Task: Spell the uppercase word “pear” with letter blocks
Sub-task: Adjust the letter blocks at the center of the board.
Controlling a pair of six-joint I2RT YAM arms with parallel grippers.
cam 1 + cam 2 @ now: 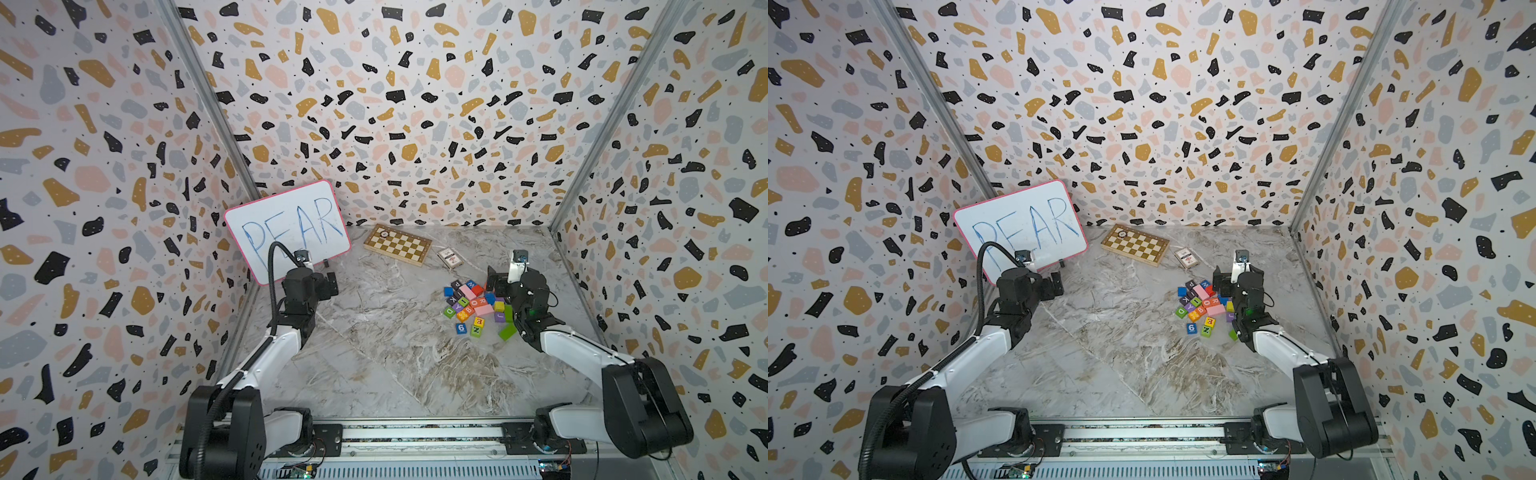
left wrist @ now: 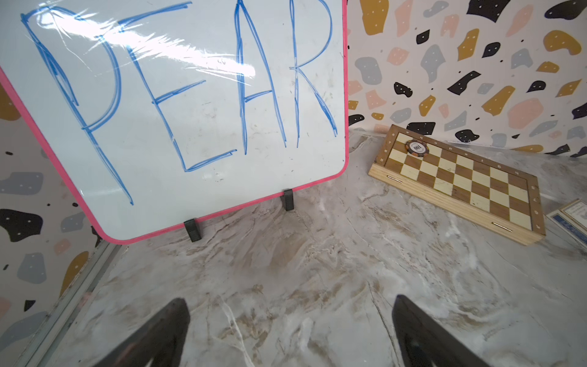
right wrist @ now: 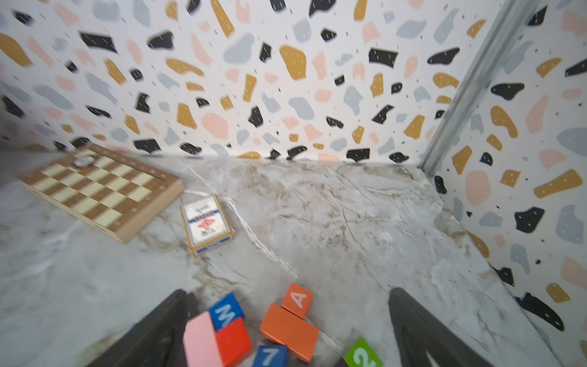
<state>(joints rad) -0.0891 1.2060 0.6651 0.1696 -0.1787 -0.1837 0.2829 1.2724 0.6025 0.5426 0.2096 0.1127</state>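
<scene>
The A block (image 3: 297, 300) is shown only in the right wrist view, at the far edge of the pile (image 1: 471, 305), apex toward the back wall (image 3: 286, 79), between the spread jaws of the right gripper (image 3: 288, 292); the left gripper (image 2: 289, 305) is also held open.

whiteboard (image 2: 206, 127) reads "pear" in blue — orange block (image 3: 298, 300) shows "a", blue cube (image 1: 461, 328) "6", chip (image 2: 416, 148) "100".

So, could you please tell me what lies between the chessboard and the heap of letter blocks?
A playing-card box lies flat there, beside the chessboard, apart from the blocks; both top views show it.
</scene>
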